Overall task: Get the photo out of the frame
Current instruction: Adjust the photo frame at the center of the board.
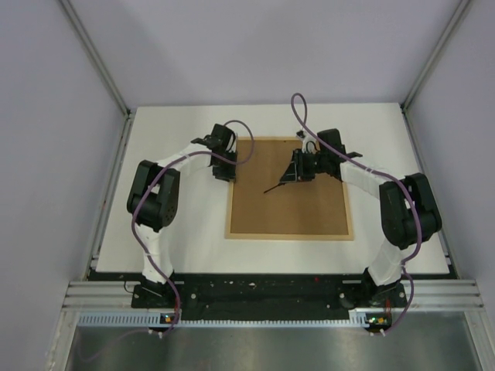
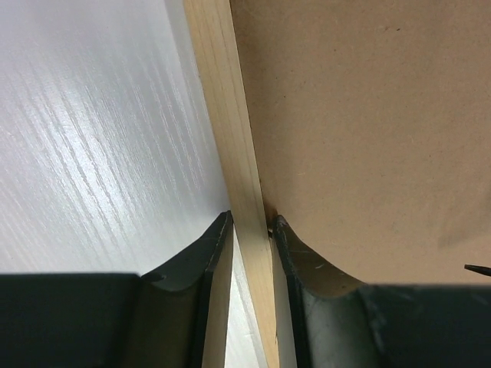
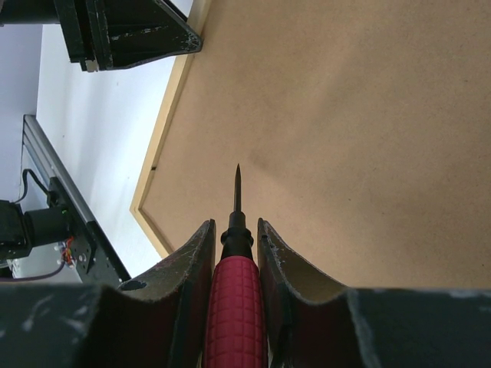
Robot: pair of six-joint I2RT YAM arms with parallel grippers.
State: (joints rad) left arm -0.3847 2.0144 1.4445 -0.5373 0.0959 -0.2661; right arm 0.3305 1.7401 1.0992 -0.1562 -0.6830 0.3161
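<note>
Right fingers [image 3: 192, 268] nipped narrow on red-handled screwdriver [image 3: 234, 307], tip just over backing board [image 3: 345, 138] and aimed 8 o'clock, left fingers [image 2: 207, 253] pinched across frame [image 2: 230, 138] rim at its 10 o'clock, frame lying backing-up on counter [image 2: 92, 138], both arms elbows-out.

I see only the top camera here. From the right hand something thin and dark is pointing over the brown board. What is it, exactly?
Observer: A pointed tool with a red gridded handle. The right hand is shut on that handle.
Operator: And the left hand, where are its fingers?
Observer: The left hand straddles the frame rim, one finger on the table side and one over the backing board.
Operator: Is it squeezing the rim?
Observer: Both fingers sit very close to the wood, with a thin dark gap beside the board-side one. I cannot confirm a firm squeeze.
</note>
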